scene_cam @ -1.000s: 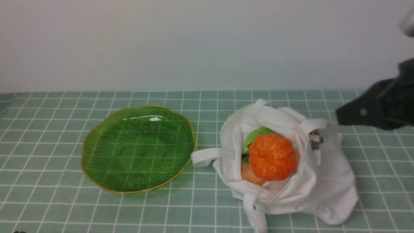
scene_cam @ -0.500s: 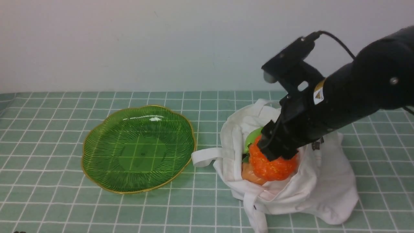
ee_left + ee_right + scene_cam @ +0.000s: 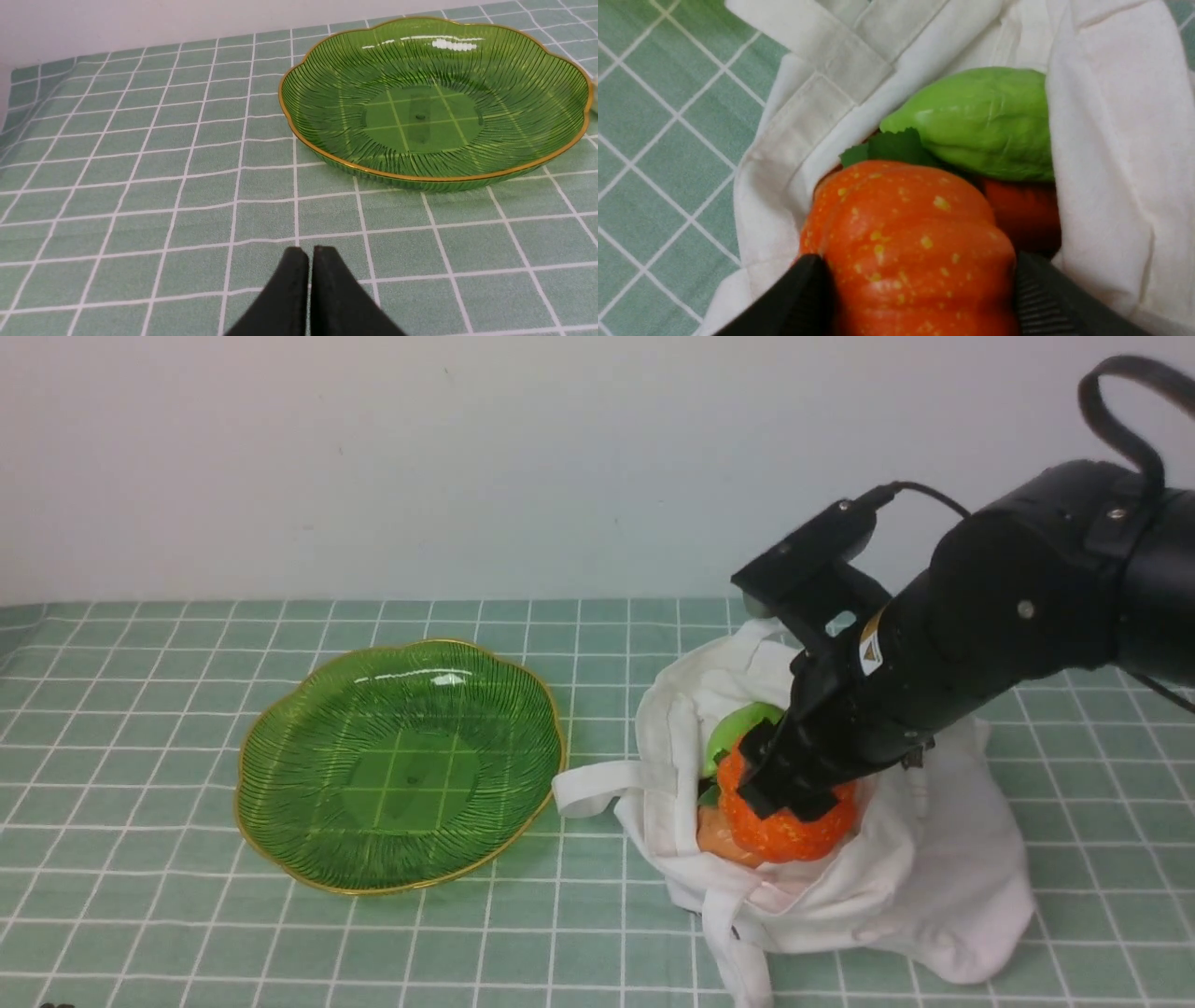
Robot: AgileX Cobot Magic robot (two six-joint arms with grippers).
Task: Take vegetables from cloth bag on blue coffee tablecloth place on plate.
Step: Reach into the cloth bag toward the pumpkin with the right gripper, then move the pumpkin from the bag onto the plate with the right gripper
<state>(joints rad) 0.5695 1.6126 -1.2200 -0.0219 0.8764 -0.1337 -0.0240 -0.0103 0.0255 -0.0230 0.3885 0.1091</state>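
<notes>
So the right arm [image 3: 1018,616] has dropped a bit lower than half a second ago. The right gripper [image 3: 786,795] sits over the pumpkin [image 3: 915,242], fingers [image 3: 803,298] clamped against both its sides. On the blue coffee tablecloth [image 3: 140,896], the cloth bag [image 3: 934,877] holds the pumpkin, with the plate [image 3: 280,747] just beside it. Bag fabric crowds in, and a light green pod [image 3: 985,116] is wedged against the pumpkin. The left gripper [image 3: 310,266] has its fingers together, near the plate.

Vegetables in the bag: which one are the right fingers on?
The speckled orange pumpkin: both right fingers touch its sides. The green pod and red-orange piece lie clear of them.
</notes>
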